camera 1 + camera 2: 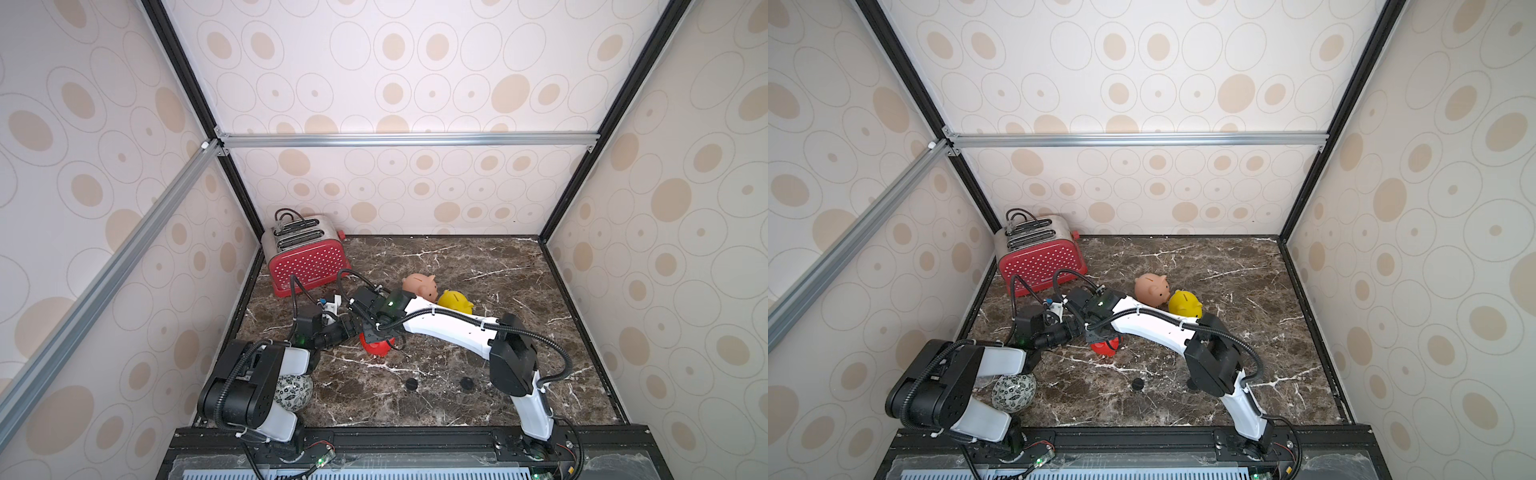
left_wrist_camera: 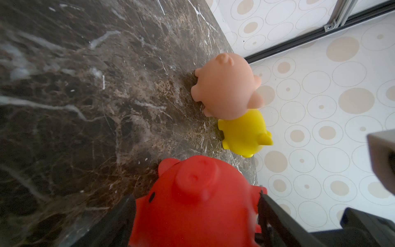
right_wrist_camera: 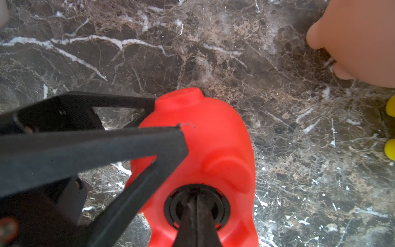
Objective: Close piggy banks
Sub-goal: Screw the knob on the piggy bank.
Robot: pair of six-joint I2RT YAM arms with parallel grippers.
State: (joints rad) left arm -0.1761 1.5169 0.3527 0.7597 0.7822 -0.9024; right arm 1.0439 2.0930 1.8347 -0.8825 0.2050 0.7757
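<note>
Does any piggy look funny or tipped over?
Yes. The red piggy bank is flipped belly-up, held by the left gripper, while the shut right gripper presses the black plug in its belly hole. The peach-pink pig and yellow pig stand upright.

Count: 3 piggy banks – red pig [image 3: 203,139] between the jaws of the left gripper [image 2: 194,211], peach-pink pig [image 1: 419,284] and yellow pig [image 1: 455,300] just beyond it. 1 toaster [image 1: 307,266], 1 patterned ball [image 1: 293,392], 2 black discs [image 1: 411,384] [image 1: 467,383] (loose, in front of the gripper).
</note>
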